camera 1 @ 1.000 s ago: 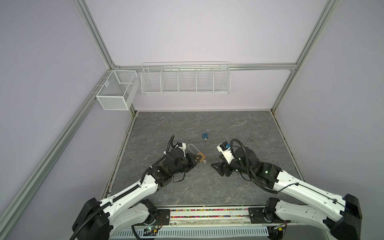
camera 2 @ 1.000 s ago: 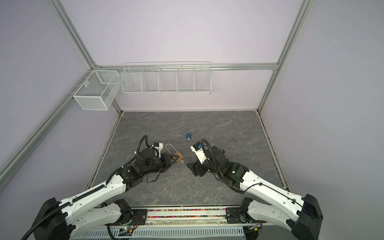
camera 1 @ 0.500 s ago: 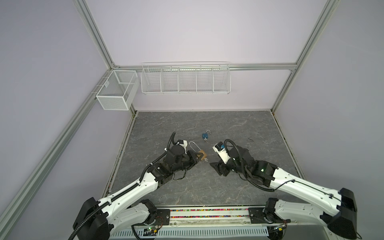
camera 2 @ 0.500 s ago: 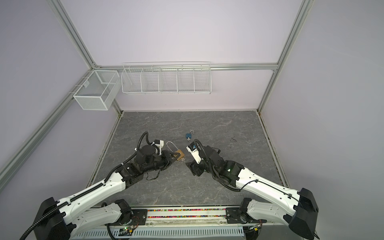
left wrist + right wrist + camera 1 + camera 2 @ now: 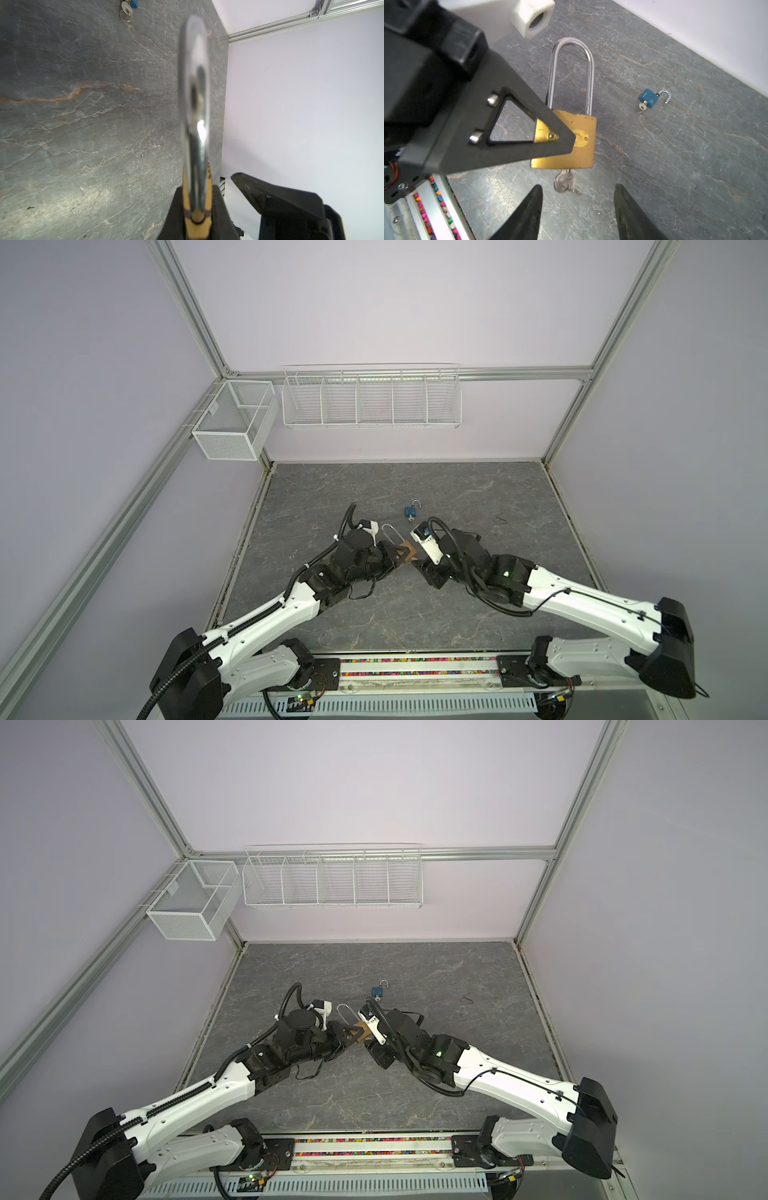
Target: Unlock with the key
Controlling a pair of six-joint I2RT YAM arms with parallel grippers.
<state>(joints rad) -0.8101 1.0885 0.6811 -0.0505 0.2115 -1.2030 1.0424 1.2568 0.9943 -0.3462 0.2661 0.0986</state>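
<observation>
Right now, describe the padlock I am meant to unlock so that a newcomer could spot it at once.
Over the middle of the grey table, the left gripper clamps a brass padlock with a key in its base. Unlike the small blue padlock lying farther back, shackle open, it is gold with a tall, closed shackle.

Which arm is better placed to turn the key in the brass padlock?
Right: the right fingers stand open on both sides of the key, while the left fingers are clamping the brass padlock.
</observation>
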